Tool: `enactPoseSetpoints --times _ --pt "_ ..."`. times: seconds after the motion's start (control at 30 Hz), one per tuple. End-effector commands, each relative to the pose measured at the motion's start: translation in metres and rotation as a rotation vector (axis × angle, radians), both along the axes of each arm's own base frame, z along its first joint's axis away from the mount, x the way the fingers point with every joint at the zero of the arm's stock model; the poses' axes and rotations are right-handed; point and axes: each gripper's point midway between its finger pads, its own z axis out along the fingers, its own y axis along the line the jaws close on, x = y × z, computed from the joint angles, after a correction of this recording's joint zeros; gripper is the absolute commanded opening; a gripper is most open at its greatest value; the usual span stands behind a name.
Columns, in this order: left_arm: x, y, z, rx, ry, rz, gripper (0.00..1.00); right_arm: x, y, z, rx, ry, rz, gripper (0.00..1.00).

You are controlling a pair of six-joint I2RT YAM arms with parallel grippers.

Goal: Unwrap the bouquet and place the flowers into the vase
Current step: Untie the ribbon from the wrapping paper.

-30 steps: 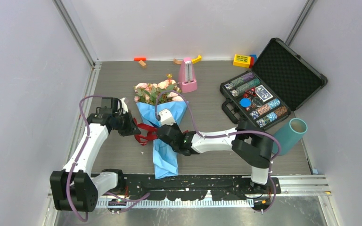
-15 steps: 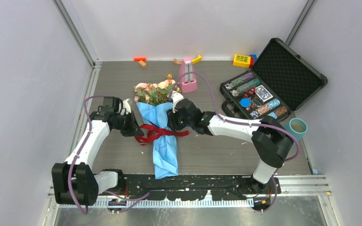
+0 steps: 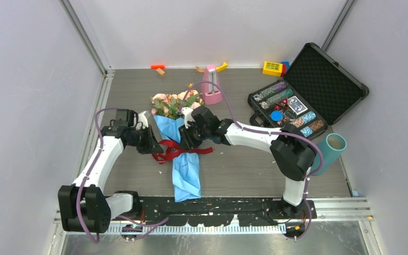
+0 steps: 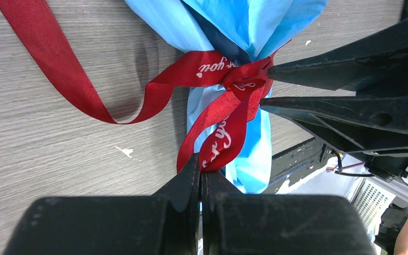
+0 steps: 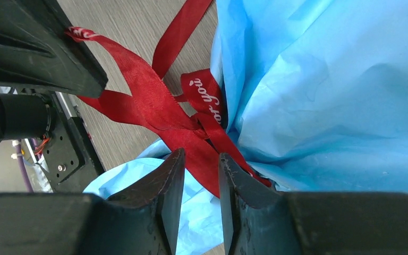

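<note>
The bouquet (image 3: 179,139) lies flat mid-table. Its pink and peach flowers (image 3: 172,103) point to the back, and the blue paper cone (image 3: 186,170) points at the arm bases. A dark red ribbon (image 4: 212,66) is knotted round the cone's waist. My left gripper (image 4: 201,159) is shut on one loose tail of that ribbon, left of the cone. My right gripper (image 5: 200,158) stands over the knot from the right, with its jaws apart and a ribbon band (image 5: 191,151) running under the gap. The teal vase (image 3: 326,153) stands upright at the far right.
A pink metronome-shaped object (image 3: 211,85) stands just behind the flowers. An open black case (image 3: 297,106) holding poker chips sits at the back right. Small toy blocks (image 3: 272,68) and wooden pieces (image 3: 158,68) lie along the back wall. The right gripper's fingers (image 4: 324,90) show in the left wrist view.
My right arm has turned at the ribbon knot, and its jaws have come apart. The left gripper has kept its hold on the ribbon tail.
</note>
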Motion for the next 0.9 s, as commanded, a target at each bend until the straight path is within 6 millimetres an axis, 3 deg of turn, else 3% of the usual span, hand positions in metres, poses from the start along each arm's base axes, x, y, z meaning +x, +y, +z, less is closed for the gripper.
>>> enactPoseSetpoints --times 0.0,0.53,0.87 --pt "0.003 -0.003 0.008 -0.024 -0.045 -0.016 0.00 0.001 0.016 0.021 0.055 -0.037 0.061 0.34" --pt "0.003 -0.005 0.011 -0.033 -0.058 -0.021 0.00 0.011 0.018 0.017 0.021 -0.085 0.061 0.35" --pt "0.003 -0.005 0.011 -0.038 -0.059 -0.022 0.00 0.014 0.019 -0.004 -0.047 -0.100 0.068 0.34"
